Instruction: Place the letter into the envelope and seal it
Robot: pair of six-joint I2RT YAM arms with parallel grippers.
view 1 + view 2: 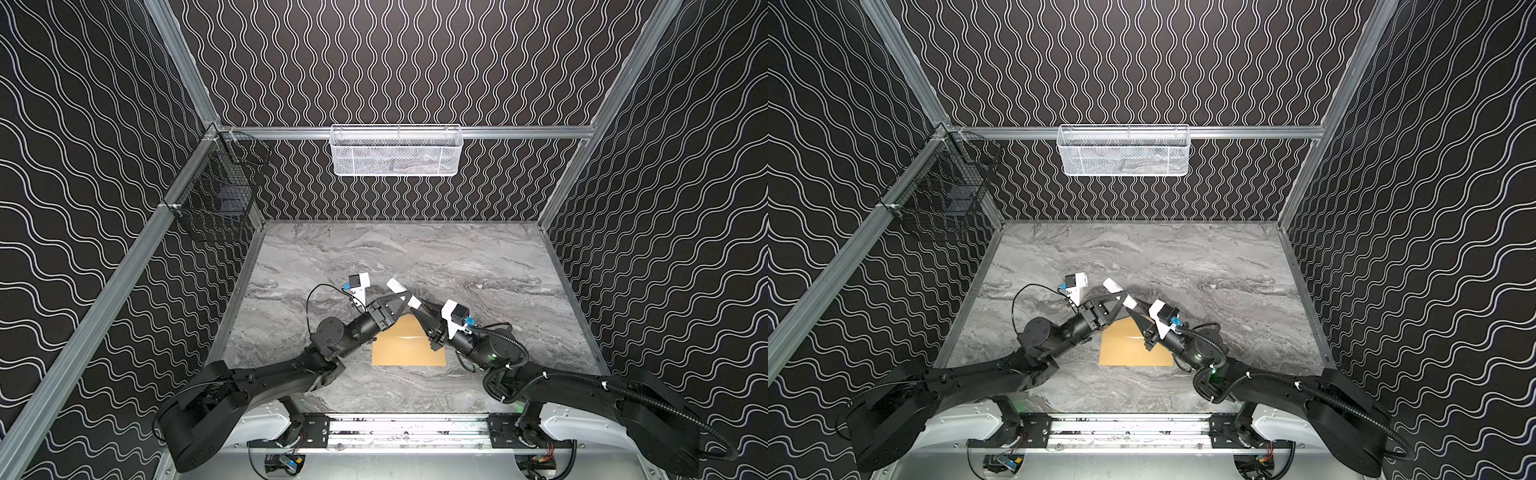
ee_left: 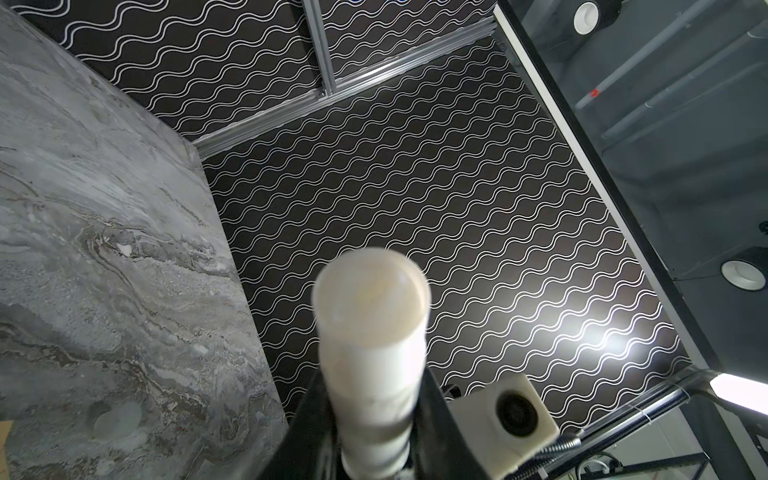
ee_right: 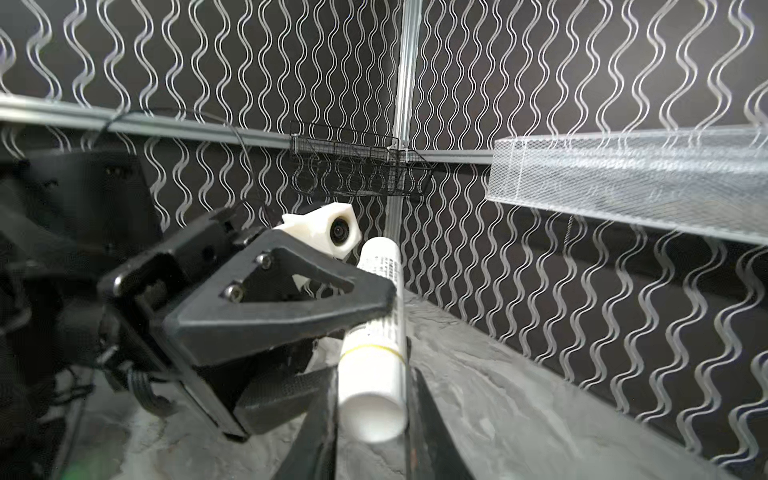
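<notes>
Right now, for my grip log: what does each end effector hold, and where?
White tube: left end effector at its middle, right end effector at one end.

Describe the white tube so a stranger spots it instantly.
On the marble table lies a tan envelope; by its far edge the left gripper and right gripper meet. Both clasp the white tube: round with a thin yellow ring, unlike the boxy white cameras nearby.

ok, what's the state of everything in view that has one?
white tube: off the table, held by both grippers.
left gripper: shut on the white tube.
right gripper: shut on the white tube's end.
envelope: flat on the table, upper edge hidden under the grippers.
letter: not in view.
</notes>
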